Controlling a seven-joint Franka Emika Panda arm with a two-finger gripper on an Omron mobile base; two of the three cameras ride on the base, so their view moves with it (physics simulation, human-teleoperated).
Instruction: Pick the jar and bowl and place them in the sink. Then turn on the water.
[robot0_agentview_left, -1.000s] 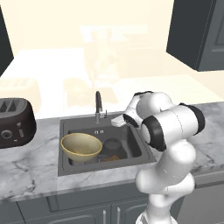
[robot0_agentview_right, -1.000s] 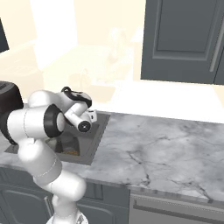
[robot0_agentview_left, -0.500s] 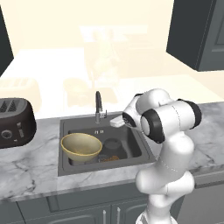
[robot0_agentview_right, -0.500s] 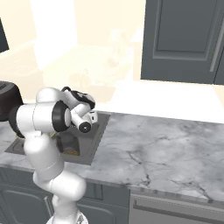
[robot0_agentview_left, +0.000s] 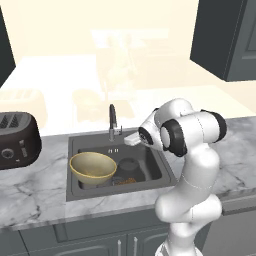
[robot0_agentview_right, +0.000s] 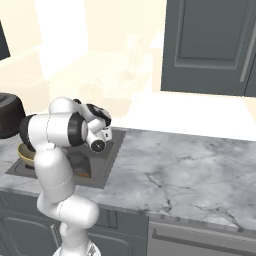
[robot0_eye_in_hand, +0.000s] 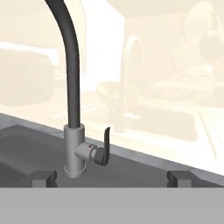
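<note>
While the arm's own white bulk hides most of the sink (robot0_agentview_right: 107, 165) in your right base view, the jar (robot0_agentview_left: 129, 170) beside the bowl (robot0_agentview_left: 93, 166) reads dimly. Since a second ago the gripper (robot0_eye_in_hand: 112, 177) has edged toward the tap (robot0_eye_in_hand: 74, 109), fingertips spread wide, empty, tap dead ahead.

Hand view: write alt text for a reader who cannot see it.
A dark gooseneck tap rises from the sink's back edge, its side lever upright. The open hand faces it, fingertips wide apart, touching nothing.
</note>
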